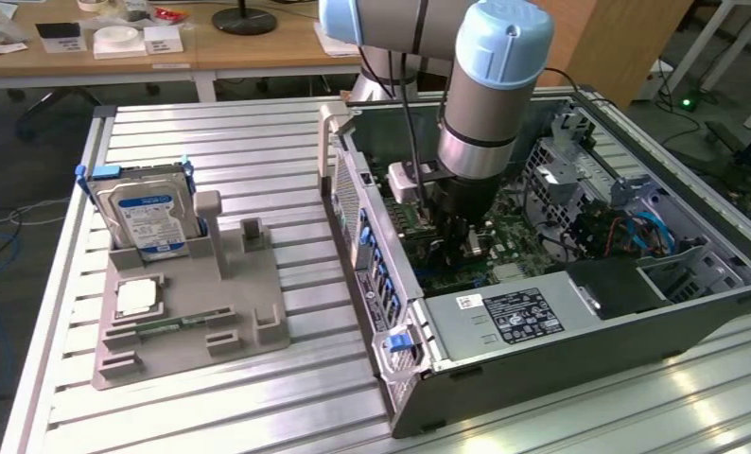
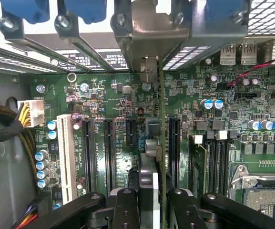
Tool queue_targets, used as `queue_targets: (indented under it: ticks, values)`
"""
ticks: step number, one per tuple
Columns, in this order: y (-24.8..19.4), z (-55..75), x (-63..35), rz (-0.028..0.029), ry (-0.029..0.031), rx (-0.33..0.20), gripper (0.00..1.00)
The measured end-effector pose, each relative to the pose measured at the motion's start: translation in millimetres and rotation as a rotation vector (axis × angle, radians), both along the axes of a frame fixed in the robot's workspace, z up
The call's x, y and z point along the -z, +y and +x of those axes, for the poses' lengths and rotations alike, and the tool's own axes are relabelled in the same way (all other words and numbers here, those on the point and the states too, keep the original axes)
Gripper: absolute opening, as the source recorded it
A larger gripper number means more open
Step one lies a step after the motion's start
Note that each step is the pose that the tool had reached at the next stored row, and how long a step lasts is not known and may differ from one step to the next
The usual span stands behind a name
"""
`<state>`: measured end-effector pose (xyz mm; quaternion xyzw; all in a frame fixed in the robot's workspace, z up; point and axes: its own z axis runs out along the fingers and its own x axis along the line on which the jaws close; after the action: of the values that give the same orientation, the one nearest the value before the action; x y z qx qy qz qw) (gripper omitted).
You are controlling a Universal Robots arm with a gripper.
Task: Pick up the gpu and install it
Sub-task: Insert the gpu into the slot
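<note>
My gripper (image 2: 149, 202) is opening around the gpu (image 2: 162, 129), which I see edge-on as a thin green board running from between my fingers (image 2: 125, 207) to its metal bracket (image 2: 149, 28) at the case's rear openings. The card hangs upright just above the green motherboard (image 2: 127, 95), between two long black slots (image 2: 109, 152), close beside the slot (image 2: 174, 148). In the exterior view the gripper (image 1: 458, 227) is lowered inside the open computer case (image 1: 389, 284), over the motherboard.
A grey holder (image 1: 186, 322) on the slatted table carries a silver hard drive (image 1: 148, 213), a processor chip (image 1: 138, 298) and a narrow green memory stick (image 1: 174, 324). Inside the case are a power supply (image 1: 515, 317), drive cage (image 1: 678, 270) and cables (image 2: 4, 124).
</note>
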<state>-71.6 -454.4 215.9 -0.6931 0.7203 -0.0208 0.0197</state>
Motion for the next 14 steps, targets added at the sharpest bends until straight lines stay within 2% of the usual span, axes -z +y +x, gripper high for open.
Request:
queue_targets:
  ticks: [14]
  values:
    - [0.0,0.0,6.4,0.0,0.0002,0.0,0.28]
